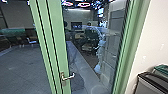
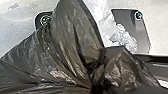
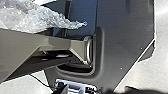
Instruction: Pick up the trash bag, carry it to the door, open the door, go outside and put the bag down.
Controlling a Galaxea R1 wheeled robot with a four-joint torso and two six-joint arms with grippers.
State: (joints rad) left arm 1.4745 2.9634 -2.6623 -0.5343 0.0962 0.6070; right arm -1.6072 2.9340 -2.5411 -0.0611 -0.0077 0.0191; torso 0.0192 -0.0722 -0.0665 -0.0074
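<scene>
In the head view a green-framed glass door (image 1: 56, 50) stands in front of me, with a silver lever handle (image 1: 67, 77) low on its frame. A dark trash bag (image 2: 72, 45), bunched and creased at a gathered neck, covers much of the left wrist view. Clear crinkled plastic (image 2: 125, 40) lies behind it there. The right wrist view also has clear crumpled plastic (image 3: 42, 17) beside the robot's jointed bar. The fingers of the left gripper cannot be made out, but it holds the bag by its neck.
A dark bin (image 1: 150, 83) with a green-lidded one (image 1: 162, 68) behind it stands by the white wall (image 1: 155, 37) at the right. Through the glass are a paved floor, a low ledge (image 1: 83, 67), chairs and a monitor (image 1: 76, 26).
</scene>
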